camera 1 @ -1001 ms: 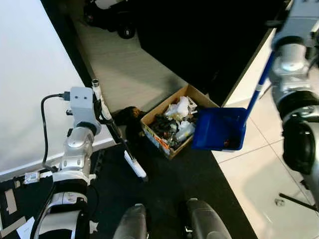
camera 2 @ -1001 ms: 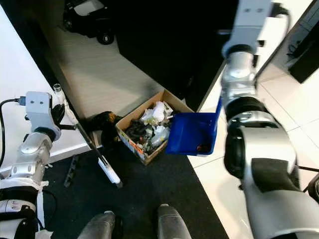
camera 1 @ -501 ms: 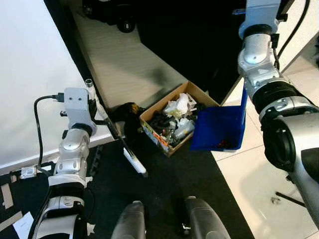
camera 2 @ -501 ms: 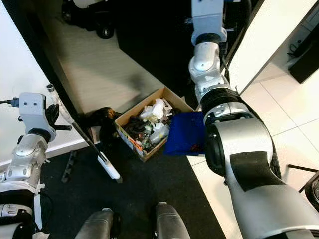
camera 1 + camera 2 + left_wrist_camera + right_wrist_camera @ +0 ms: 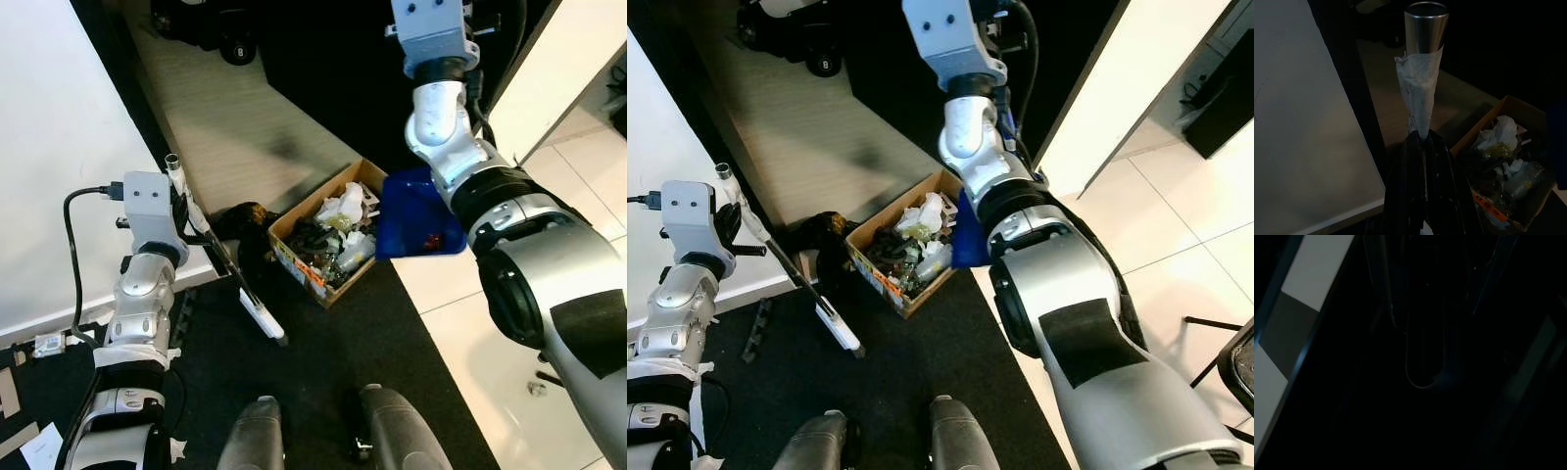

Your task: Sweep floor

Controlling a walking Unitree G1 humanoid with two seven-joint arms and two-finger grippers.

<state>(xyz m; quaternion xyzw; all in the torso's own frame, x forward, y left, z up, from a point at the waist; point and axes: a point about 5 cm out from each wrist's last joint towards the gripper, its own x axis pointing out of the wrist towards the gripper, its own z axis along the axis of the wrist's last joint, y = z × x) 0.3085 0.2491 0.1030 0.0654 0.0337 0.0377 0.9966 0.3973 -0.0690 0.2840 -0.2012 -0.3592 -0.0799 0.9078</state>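
My left gripper (image 5: 196,227) is shut on a broom handle (image 5: 1420,63), a metal tube wrapped in white tape. The broom slants down to its white head (image 5: 263,320) on the black mat. My right arm (image 5: 446,108) is raised and holds a blue dustpan (image 5: 419,215) in the air by its blue handle (image 5: 1005,123). The pan sits tilted against the right rim of a cardboard box (image 5: 291,261) full of rubbish, with a few scraps (image 5: 428,238) inside it. The right gripper (image 5: 1422,333) is barely visible in the very dark right wrist view.
A black mat (image 5: 323,392) lies under my feet (image 5: 257,441). White tiles (image 5: 470,343) are to the right, pale wood floor (image 5: 235,117) beyond the box. A white panel (image 5: 59,147) stands at the left, a dark brown object (image 5: 245,217) beside the box.
My right arm has swung left and lifted the dustpan from the right of the box up to its right rim. The left arm and broom have hardly moved.
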